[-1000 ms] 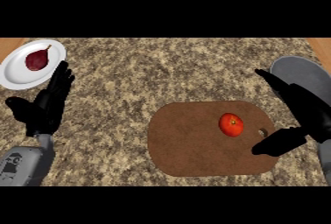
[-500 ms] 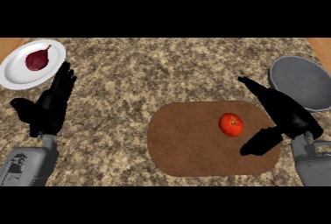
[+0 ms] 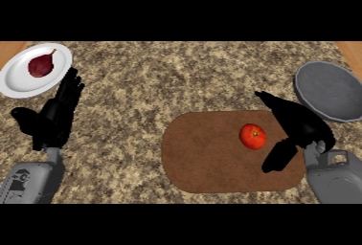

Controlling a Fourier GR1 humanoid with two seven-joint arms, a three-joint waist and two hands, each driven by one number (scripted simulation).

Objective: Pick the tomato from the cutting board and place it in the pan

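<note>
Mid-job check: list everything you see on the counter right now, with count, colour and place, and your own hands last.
counter: one, speckled brown and beige stone, fills the view.
cutting board: one, brown, lower centre-right of the counter.
tomato: one, red, on the cutting board's right part.
pan: one, grey, at the right edge, beyond the board.
plate: one, white, top left corner.
dark red fruit: one, on the plate.
left hand: one, black, open, resting at the left, just below the plate.
right hand: one, black, open, over the board's right edge, beside the tomato, not holding it.
</note>
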